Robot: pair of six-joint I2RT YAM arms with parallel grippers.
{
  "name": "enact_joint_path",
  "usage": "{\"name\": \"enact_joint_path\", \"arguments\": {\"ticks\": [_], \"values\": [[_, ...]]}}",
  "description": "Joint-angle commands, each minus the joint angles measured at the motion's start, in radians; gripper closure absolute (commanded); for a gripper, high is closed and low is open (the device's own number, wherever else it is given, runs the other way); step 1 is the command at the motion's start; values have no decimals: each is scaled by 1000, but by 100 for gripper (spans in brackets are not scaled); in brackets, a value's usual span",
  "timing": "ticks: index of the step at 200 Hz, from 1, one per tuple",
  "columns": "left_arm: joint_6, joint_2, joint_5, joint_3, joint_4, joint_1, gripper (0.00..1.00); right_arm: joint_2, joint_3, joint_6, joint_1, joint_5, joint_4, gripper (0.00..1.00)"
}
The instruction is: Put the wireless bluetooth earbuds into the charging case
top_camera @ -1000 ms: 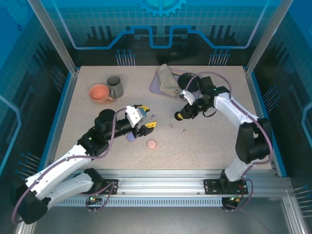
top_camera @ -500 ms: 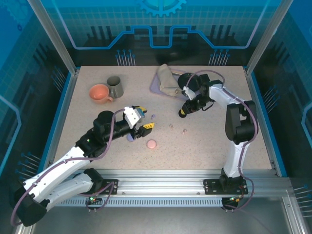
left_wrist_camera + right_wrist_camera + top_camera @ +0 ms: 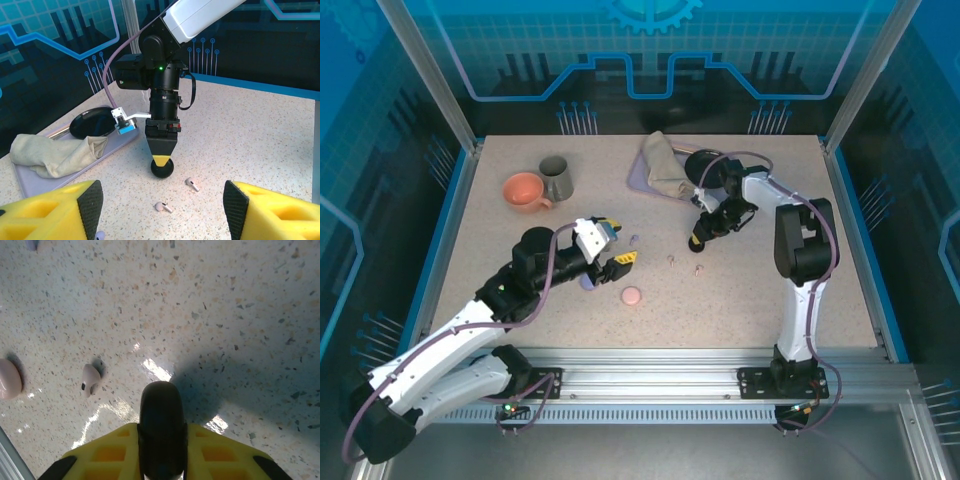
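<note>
Top view: left gripper (image 3: 618, 243) wide, empty, just beside lilac case (image 3: 588, 284). Right gripper (image 3: 697, 239) clamped on black case (image 3: 693, 243), centre-right of table (image 3: 770, 300).

Left wrist view: pale earbud (image 3: 191, 184) and second earbud (image 3: 162, 206) lie loose just near the black case (image 3: 162, 169).

Right wrist view: black case (image 3: 161, 425) edge-on between yellow fingers (image 3: 110, 455); pale earbud (image 3: 90, 379) to its left.

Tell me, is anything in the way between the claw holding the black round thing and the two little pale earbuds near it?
Nothing visible is. The right gripper is shut on the black round case. A pale earbud and its twin lie on bare table right beside it, with no other thing between.
</note>
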Motion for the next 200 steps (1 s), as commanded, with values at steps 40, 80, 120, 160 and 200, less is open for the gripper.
{"name": "enact_joint_path", "arguments": {"ticks": [40, 80, 120, 160, 200], "values": [[-63, 7, -90, 9, 2, 9, 27, 10, 20, -9, -7, 26, -22, 65], [-93, 40, -124, 34, -32, 14, 25, -21, 17, -1, -14, 74, -5, 54], [-200, 77, -237, 46, -38, 36, 13, -130, -34, 10, -36, 101, 65, 45], [-458, 119, -337, 35, -127, 152, 1, -302, -162, 5, -51, 65, 190, 40], [-696, 169, -414, 45, -294, 260, 1, -596, -423, 37, -16, -12, 477, 25]]}}
